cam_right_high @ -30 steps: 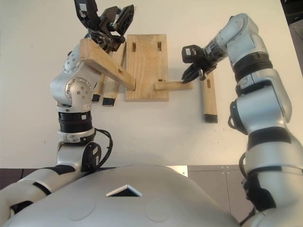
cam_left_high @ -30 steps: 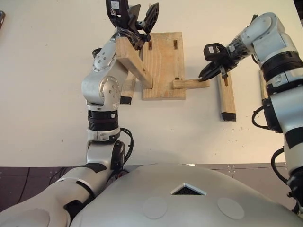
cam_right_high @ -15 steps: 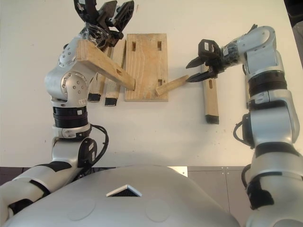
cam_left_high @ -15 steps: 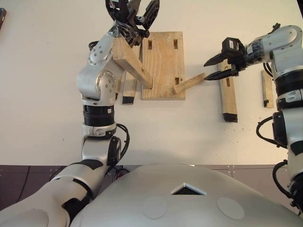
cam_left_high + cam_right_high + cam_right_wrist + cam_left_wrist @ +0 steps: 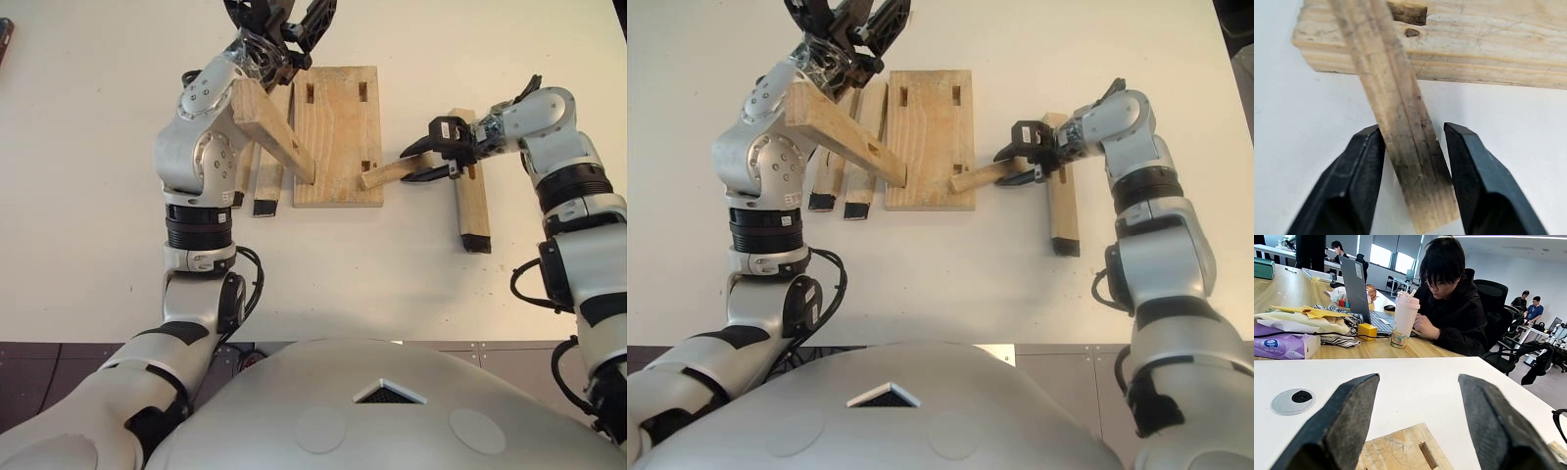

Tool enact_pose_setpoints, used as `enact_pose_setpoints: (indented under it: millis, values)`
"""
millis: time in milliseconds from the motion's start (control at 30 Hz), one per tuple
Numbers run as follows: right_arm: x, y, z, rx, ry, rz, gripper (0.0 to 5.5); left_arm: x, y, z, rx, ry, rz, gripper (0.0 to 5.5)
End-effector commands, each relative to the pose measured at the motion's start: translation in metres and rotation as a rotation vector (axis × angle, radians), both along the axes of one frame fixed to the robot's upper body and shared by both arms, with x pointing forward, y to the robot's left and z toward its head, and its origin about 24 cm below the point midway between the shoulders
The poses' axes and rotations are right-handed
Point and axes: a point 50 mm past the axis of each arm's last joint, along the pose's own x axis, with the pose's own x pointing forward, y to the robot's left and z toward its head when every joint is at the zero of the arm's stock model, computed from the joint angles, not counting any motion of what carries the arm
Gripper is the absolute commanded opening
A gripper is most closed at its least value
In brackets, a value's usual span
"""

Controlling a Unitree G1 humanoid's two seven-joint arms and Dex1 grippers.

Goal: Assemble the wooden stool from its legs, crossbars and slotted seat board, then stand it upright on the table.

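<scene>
The slotted seat board point(image 5: 338, 137) lies flat on the white table. One thick leg point(image 5: 274, 127) stands slanted in the board's near left slot. My left gripper point(image 5: 284, 12) is open just past the leg's top end, holding nothing; its fingers point(image 5: 1342, 426) are spread over the board's far corner point(image 5: 1400, 450). A short crossbar point(image 5: 384, 174) lies at an angle with one end on the board beside the near right slot. My right gripper point(image 5: 419, 164) is open and straddles the crossbar's free end point(image 5: 1400, 98), one finger point(image 5: 1359, 171) against the wood and the other just off it.
Two black-tipped legs point(image 5: 265, 186) lie side by side left of the board, partly under my left arm. Another leg point(image 5: 470, 201) lies to the right of the board, beneath my right wrist. Bare table stretches along the near side.
My right gripper let go of the crossbar, drew back to the right, then returned around its end, still open. The crossbar now lies tilted. My left gripper barely moved.
</scene>
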Motion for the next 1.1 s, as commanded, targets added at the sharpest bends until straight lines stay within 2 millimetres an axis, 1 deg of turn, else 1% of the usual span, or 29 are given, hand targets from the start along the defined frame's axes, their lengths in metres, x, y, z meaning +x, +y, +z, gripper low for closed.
enact_pose_setpoints:
  millis: [33,133,233,333,433,567,700,800,900,967,1000,1067,1100]
  values:
    - [-0.015,-0.006,-0.023,-0.029,0.128,-0.037,1.39,0.001,-0.002,0.0,0.02,0.004,-0.004,2.97]
    - [-0.01,-0.009,-0.016,-0.022,0.067,-0.084,1.27,0.002,-0.002,0.001,0.023,0.001,-0.004,2.97]
    - [-0.002,-0.01,-0.002,-0.023,-0.05,-0.116,1.27,0.0,0.003,0.0,0.024,0.001,0.013,2.97]
    - [0.004,-0.003,0.016,-0.027,-0.25,-0.147,1.27,-0.001,0.009,-0.001,0.026,0.005,0.036,2.97]
    - [-0.001,0.012,0.022,-0.016,-0.473,-0.214,1.27,-0.001,0.014,0.0,0.027,0.004,0.055,2.97]
    - [-0.019,0.031,0.023,-0.039,-0.816,-0.286,1.27,-0.001,0.019,0.002,0.028,0.023,0.072,2.97]
    - [-0.038,0.048,0.025,-0.013,-1.09,-0.341,1.27,-0.003,0.029,0.001,0.025,0.071,0.106,2.97]
    - [-0.059,0.067,0.033,0.042,-1.298,-0.387,1.27,0.001,0.039,0.009,0.026,0.084,0.125,2.97]
    - [-0.079,0.079,0.041,0.048,-1.472,-0.368,1.27,0.004,0.045,0.016,0.03,0.096,0.13,2.97]
    - [-0.091,0.087,0.043,0.033,-1.542,-0.326,1.27,0.005,0.047,0.023,0.045,0.09,0.138,2.97]
    - [-0.097,0.091,0.044,0.018,-1.569,-0.299,1.27,0.005,0.049,0.03,0.05,0.08,0.154,2.97]
    - [-0.108,0.097,0.044,-0.015,-1.603,-0.258,1.27,0.004,0.053,0.05,0.098,0.044,0.223,2.97]
    - [-0.113,0.098,0.045,-0.032,-1.612,-0.249,1.27,0.001,0.053,0.064,0.118,0.01,0.229,2.97]
